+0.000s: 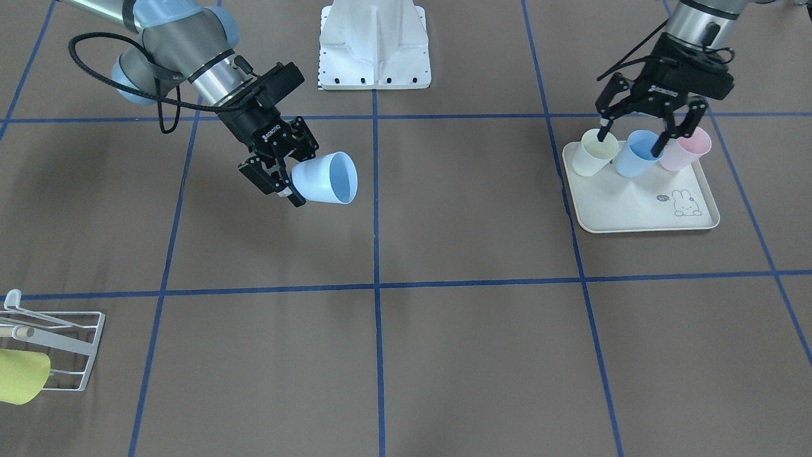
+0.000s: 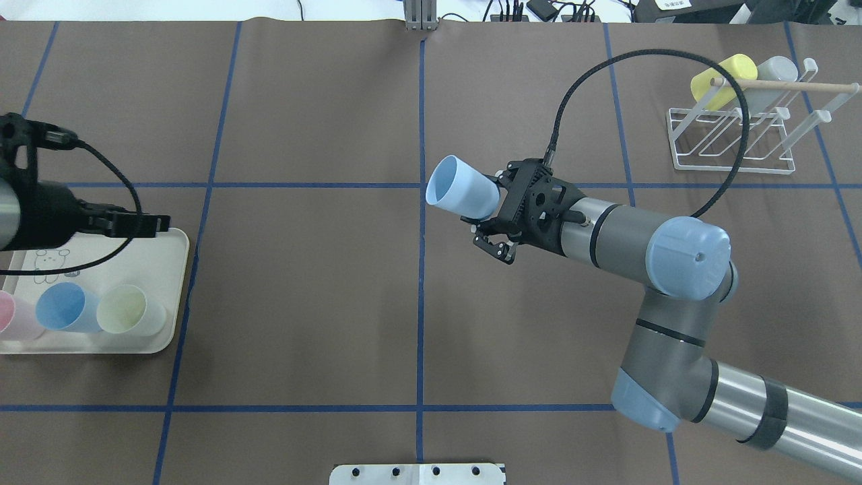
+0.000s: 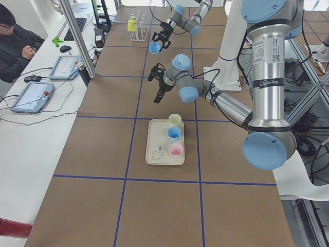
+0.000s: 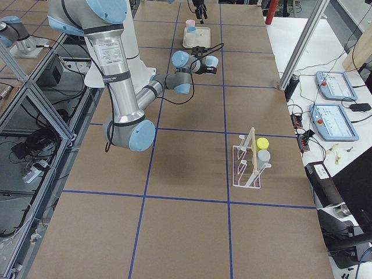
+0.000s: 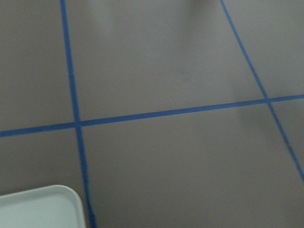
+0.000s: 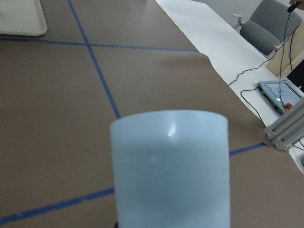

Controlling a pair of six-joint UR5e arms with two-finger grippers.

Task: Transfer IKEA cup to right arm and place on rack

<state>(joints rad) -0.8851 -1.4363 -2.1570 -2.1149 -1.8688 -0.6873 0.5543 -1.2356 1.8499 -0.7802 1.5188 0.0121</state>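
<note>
Cup [image 2: 463, 196], well apart from rack [image 2: 734, 143] (partly occupied).

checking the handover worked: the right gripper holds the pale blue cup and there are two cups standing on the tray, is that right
Not quite. The tray holds three cups, not two: a pale yellow cup, a blue cup and a pink cup, as the exterior front-facing view shows. The right gripper does hold the pale blue cup.
</note>
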